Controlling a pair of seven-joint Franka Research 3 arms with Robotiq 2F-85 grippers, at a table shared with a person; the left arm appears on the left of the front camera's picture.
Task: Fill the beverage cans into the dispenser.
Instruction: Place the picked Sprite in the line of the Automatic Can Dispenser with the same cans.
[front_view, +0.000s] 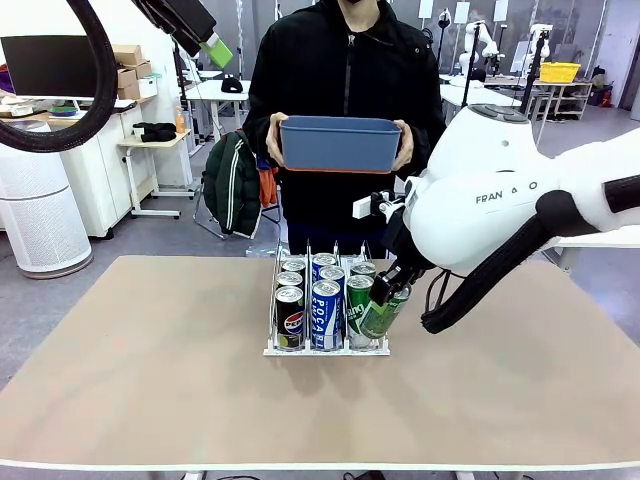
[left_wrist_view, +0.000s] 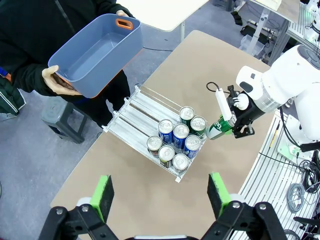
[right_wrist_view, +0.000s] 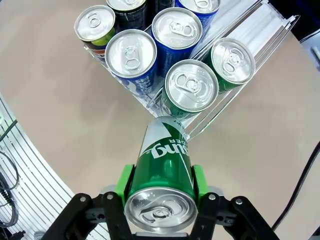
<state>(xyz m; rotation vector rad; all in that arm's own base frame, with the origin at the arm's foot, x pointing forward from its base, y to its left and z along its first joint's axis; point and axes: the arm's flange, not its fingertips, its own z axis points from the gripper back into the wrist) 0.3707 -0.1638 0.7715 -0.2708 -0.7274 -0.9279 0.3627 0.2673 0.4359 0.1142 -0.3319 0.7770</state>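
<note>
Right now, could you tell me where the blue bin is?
The blue bin is off the table, held in the person's hands at the far side, above and behind the dispenser.

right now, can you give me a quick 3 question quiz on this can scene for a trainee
1. True or false: the right gripper has its jaws shut on a green can.
2. What is the person holding? A) a blue bin B) a black can C) the dispenser
3. How many cans stand in the dispenser?

Key:
1. True; the can hangs tilted beside the rack's near corner.
2. A, the blue bin, held in both hands above the table's far edge.
3. Eight.
</note>
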